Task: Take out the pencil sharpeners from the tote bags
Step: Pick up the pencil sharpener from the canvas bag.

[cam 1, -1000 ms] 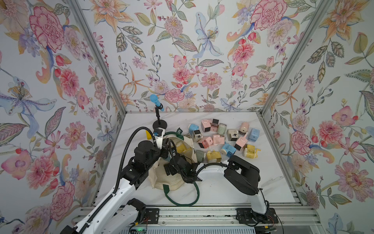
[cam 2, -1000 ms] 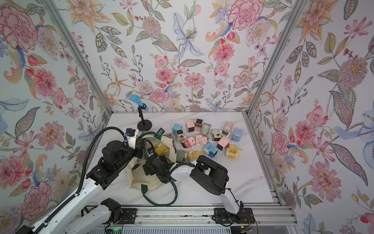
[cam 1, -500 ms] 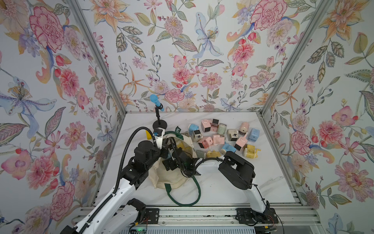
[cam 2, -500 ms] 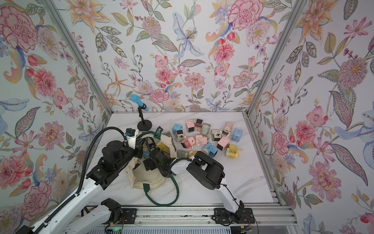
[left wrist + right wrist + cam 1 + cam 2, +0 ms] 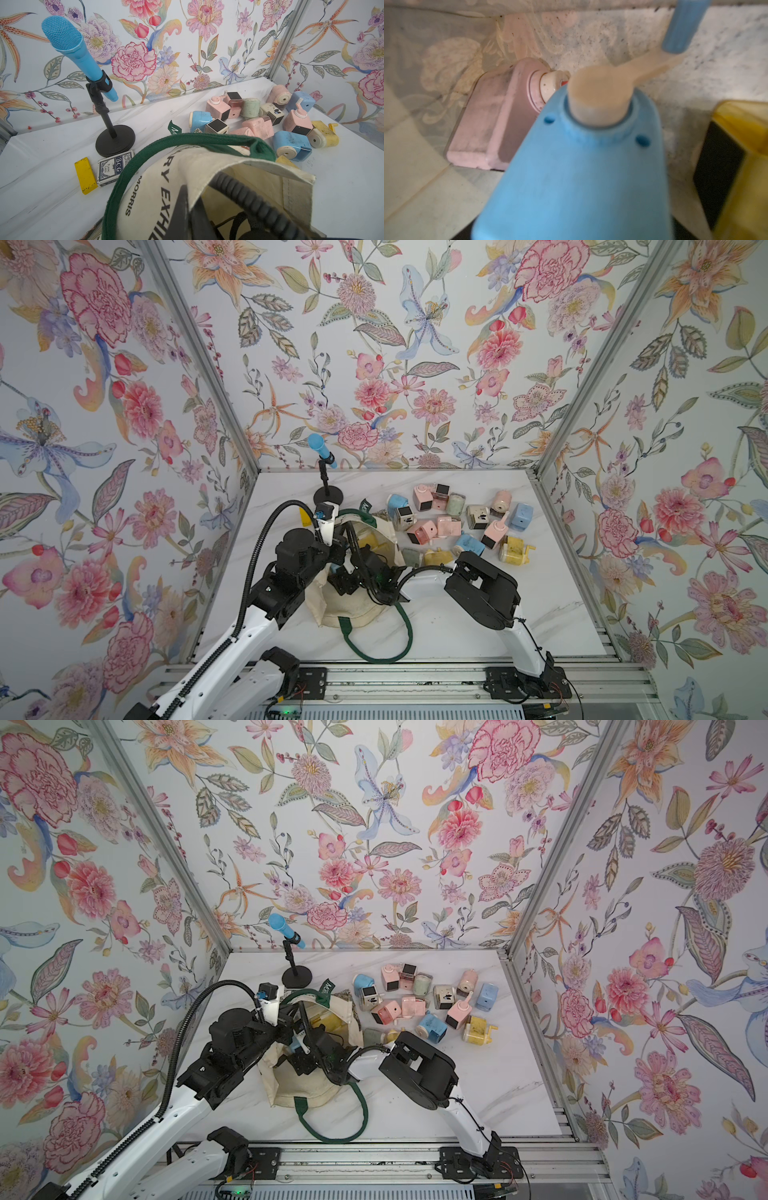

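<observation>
Near the left of the table [image 5: 457, 635], we find the tote bag [image 5: 353, 614] lying with its mouth open upward, and the change of the last second is all there. The right gripper [image 5: 347, 572] has shifted a little deep inside, and its elbow has swung left over the near edge of the pile. The wrist view from that arm is now filled by a blue sharpener [image 5: 581, 166], crank end up. A pink sharpener [image 5: 488, 133] lies just beyond it and a yellow sharpener [image 5: 741, 166] beside it, all on the bag's lining. We cannot tell whether those jaws are spread or already pinching, because the fingers are mostly hidden. The left gripper [image 5: 332, 547] is pressed together, and we judge it is pinching the tote's rim, which stands raised. The emptied sharpeners [image 5: 457, 518] to the far right have not stirred. We read this as the reach done and the grasp on the blue one pending, with at least three left to lift out.
</observation>
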Motion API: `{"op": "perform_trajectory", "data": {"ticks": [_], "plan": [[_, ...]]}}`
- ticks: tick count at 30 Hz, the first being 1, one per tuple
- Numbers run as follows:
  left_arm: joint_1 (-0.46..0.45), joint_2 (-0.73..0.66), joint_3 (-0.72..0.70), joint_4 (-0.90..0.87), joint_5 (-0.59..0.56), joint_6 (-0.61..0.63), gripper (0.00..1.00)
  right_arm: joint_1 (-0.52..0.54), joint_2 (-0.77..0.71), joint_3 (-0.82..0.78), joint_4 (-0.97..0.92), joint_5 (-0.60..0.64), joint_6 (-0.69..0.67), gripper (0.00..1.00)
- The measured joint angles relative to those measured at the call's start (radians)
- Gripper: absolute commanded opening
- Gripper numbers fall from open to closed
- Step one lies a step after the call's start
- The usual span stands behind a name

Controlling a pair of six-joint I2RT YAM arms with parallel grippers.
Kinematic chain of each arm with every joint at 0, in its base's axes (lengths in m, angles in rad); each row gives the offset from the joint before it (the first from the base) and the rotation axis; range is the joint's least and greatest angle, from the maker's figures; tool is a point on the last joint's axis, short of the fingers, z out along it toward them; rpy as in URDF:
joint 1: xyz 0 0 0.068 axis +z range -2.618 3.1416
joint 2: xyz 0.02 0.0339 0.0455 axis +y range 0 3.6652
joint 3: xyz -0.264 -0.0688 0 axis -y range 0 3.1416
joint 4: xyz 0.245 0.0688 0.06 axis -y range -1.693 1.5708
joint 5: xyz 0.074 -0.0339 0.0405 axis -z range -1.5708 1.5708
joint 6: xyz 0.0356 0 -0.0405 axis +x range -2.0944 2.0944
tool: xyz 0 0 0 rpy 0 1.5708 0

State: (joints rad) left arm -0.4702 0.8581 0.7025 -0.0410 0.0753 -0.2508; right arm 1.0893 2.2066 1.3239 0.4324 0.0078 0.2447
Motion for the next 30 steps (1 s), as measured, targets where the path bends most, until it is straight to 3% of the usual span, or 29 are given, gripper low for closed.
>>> {"op": "perform_trajectory", "data": {"ticks": [6, 14, 20, 30], "plan": [[0.000, 0.000, 0.000, 0.000, -0.001, 0.000, 0.00, -0.004, 0.016, 0.026, -0.004, 0.028, 0.009, 0.78], [0.001, 0.000, 0.000, 0.001, -0.001, 0.000, 0.00, -0.006, 0.030, 0.049, -0.024, 0.033, 0.003, 0.55], [0.001, 0.000, 0.000, 0.000, 0.000, 0.000, 0.00, 0.011, -0.019, -0.032, -0.005, 0.039, -0.025, 0.50], [0.001, 0.000, 0.000, 0.000, 0.000, 0.000, 0.00, 0.071, -0.282, -0.284, 0.033, 0.010, -0.085, 0.47]]}}
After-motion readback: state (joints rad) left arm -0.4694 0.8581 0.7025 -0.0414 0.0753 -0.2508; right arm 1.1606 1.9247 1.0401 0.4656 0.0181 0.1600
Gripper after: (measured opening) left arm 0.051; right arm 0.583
